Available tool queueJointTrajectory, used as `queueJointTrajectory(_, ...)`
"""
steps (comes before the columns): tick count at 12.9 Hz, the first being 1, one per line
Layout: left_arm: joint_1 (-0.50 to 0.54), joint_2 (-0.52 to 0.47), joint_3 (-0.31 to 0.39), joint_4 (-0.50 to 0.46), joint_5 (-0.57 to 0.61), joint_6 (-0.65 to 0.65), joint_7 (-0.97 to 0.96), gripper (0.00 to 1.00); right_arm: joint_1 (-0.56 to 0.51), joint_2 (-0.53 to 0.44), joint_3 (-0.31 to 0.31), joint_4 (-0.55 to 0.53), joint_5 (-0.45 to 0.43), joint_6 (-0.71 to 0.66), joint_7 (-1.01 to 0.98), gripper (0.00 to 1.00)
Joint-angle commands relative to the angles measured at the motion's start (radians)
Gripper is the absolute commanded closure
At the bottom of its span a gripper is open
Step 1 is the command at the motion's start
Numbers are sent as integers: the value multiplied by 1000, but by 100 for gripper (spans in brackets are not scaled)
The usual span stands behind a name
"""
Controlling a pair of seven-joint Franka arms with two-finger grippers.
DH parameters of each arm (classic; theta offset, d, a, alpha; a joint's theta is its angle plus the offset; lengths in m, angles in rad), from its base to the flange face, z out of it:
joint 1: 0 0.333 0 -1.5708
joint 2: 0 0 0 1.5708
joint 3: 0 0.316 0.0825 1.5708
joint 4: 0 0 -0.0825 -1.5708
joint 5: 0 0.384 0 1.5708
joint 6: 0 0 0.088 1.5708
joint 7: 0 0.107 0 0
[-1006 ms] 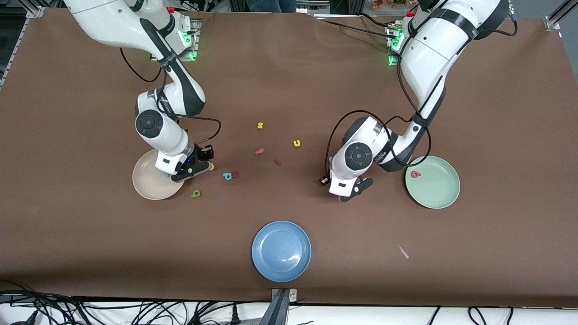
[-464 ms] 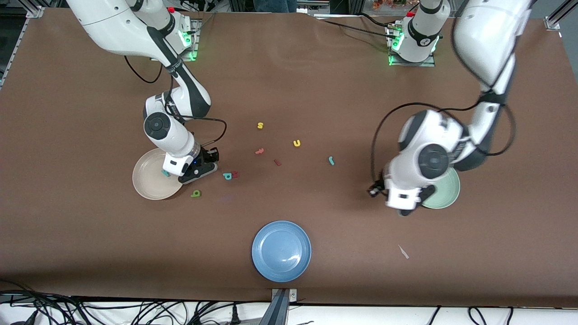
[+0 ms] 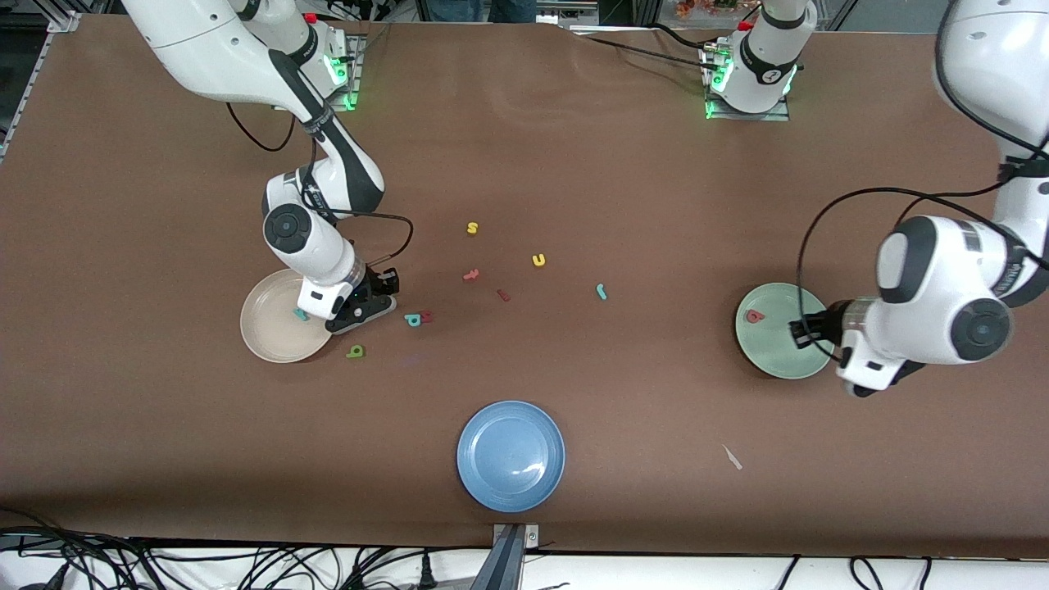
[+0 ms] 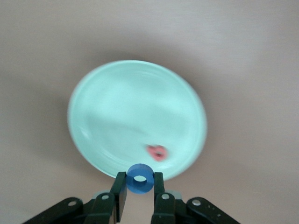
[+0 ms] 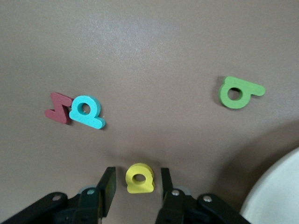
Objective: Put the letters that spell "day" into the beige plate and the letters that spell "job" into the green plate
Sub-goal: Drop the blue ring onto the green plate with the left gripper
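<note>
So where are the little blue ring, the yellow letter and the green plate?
blue ring (image 4: 140,178): left wrist view, its front face, between the claw fingers.
yellow letter (image 5: 139,178): right wrist view, its rounded body.
green plate (image 3: 788,358): front view, bare rim.

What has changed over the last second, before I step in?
The left hand, shut on the blue ring "o", swung from the table's middle toward its own end, reaching the green plate at its rim. The right hand edged slightly away from the beige plate and stands open around the yellow letter. The plates and loose letters stayed put.
</note>
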State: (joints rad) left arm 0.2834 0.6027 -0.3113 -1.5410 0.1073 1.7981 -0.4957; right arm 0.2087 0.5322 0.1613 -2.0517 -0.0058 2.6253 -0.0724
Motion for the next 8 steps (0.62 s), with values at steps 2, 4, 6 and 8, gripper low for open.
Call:
queueJointTrajectory(2,14,97,-11,-27,124,39,49,88,5,20,3,4,6,31,11,57)
queueJointTrajectory(4,19,111,-11,-51,132,60,49,85,5,22,3,2,4,36,10,65)
queueJointTrajectory(6,29,111,-11,-56,130,66,49,70,5,22,3,2,4,36,-3,77)
queueJointTrajectory(8,30,108,-12,-54,124,63,52,0,5,18,3,2,4,33,-7,82)
